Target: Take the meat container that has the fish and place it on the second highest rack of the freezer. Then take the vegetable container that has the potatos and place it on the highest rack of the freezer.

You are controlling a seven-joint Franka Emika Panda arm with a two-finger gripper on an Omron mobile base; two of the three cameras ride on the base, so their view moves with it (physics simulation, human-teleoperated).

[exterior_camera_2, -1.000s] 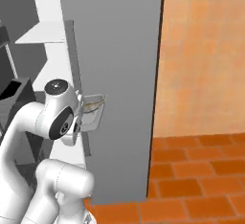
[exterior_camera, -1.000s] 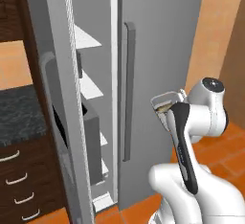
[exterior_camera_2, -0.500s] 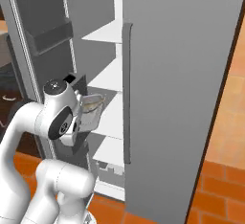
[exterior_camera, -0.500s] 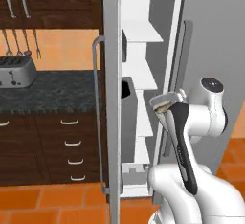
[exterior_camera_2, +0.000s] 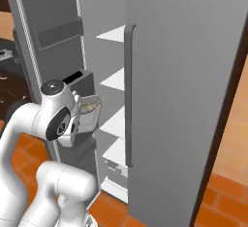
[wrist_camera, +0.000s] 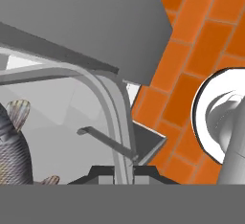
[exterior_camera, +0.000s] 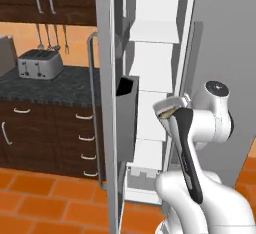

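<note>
Claw pinching the fish container's rim.
The claw is pressed onto the rim of the container; the fish lies inside, left of the claw. The container hangs before the open freezer, level with its middle shelves.

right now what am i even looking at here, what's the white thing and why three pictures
The white thing is a robot arm on a base that can drive, in a rendered kitchen. Two pictures come from cameras on the base, behind the arm to its left and right. They look at a tall grey freezer with its door open and white shelves inside. The third comes from a camera on the hand, looking along the pincer. The pincer is shut on the rim of a clear container, and a grey scaly fish lies in it. To the left, a toaster stands on a dark counter. The floor is orange tile.
</note>
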